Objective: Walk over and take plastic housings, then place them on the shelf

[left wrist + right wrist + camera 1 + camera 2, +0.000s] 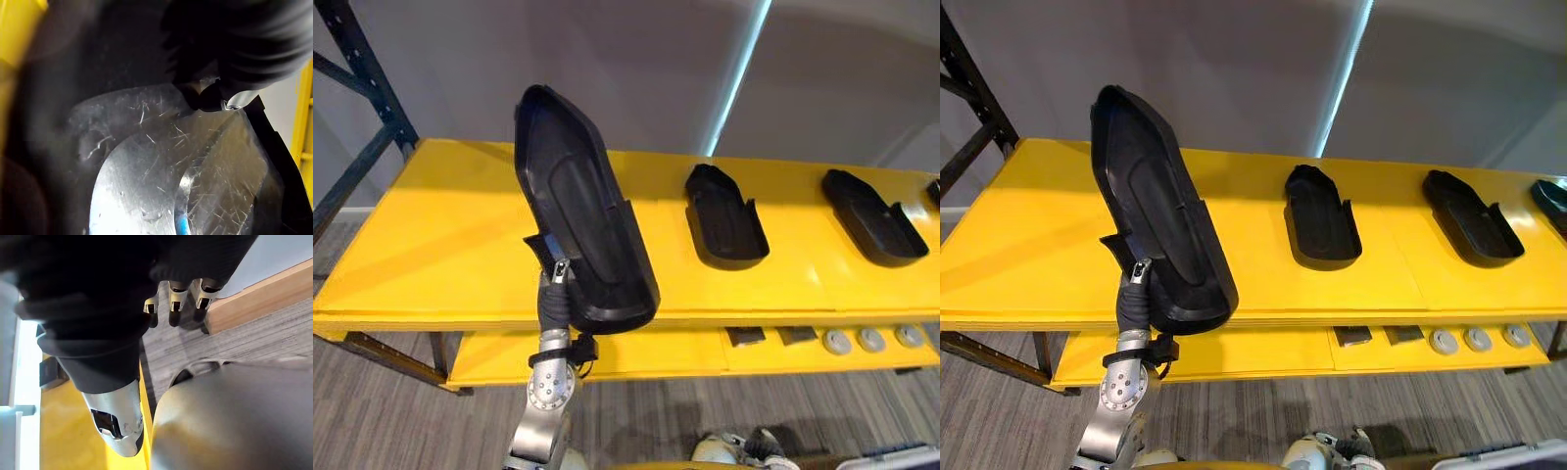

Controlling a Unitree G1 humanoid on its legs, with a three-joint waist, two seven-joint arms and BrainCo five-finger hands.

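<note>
With the left hand [557, 270] gripping a black plastic housing [578, 206] by its near edge, thumb on the rim and the other fingers hidden behind the shell, holding it aloft and steeply tilted, nose up, above the front left part of the yellow shelf [431, 245]. Pressing a dark fingertip [208, 98] onto the scratched, glossy inside of that same housing, as seen from the left wrist. Hanging the right hand [172, 301] low and empty, fingers relaxed, over the grey floor [274, 333]. Judging the step in hand to be the set-down, and so advising: carrying the housing further in over the board, because the lower end is appearing right at the front edge and is probably at risk of sliding off; tipping the raised nose down slowly until lying hollow side up, like the nearer lying housing [724, 217]; aiming for the bare stretch to its left, leaving a clear gap to it and staying well apart from the farther housing [873, 217]; letting go only once resting flat. Ignoring the lower shelf [636, 354] and its small grey round parts [871, 340]. Finding no brand, label or readable writing on housing or shelf.
</note>
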